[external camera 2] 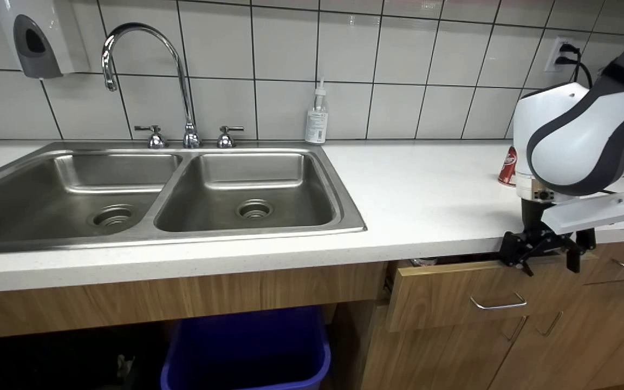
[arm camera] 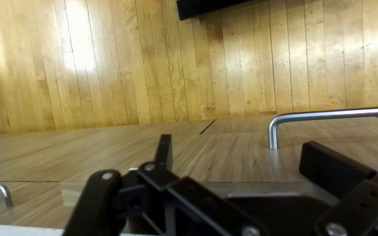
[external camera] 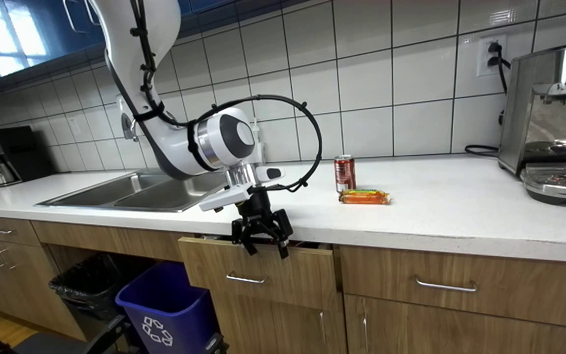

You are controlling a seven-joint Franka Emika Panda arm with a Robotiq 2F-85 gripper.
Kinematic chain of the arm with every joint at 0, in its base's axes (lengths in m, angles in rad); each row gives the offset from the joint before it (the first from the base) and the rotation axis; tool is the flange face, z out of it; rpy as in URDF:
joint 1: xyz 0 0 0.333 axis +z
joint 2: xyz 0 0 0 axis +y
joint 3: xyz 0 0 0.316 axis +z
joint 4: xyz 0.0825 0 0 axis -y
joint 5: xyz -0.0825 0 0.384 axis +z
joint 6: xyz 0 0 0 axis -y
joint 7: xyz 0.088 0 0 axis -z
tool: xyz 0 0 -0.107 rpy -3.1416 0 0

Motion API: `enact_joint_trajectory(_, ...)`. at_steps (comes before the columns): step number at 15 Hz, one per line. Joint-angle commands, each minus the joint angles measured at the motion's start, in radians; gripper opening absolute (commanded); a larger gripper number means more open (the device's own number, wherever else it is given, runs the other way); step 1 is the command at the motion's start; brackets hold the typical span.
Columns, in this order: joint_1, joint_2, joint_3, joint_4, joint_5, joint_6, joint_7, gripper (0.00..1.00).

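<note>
The arm [external camera: 170,146] is white, hand [external camera: 268,252] black, screws [arm camera: 336,229] apparently silver.

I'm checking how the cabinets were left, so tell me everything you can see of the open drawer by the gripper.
The drawer is partly pulled out beneath the white counter. Its flat brown front looks like wood grain, with a paler top edge and a silvery, metal-looking bar handle running across it. The open gripper hangs at the top edge, reaching down before the front; contact cannot be told. What lies inside is mostly hidden.
</note>
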Motion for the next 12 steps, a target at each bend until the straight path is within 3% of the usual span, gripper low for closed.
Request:
enact_joint_trajectory(1, -0.001, -0.06, -0.004, -0.017, -0.025, -0.025, -0.023, 1.0)
enact_joint_trajectory(12, -0.011, -0.149, 0.016, -0.036, -0.017, -0.027, -0.029, 1.0)
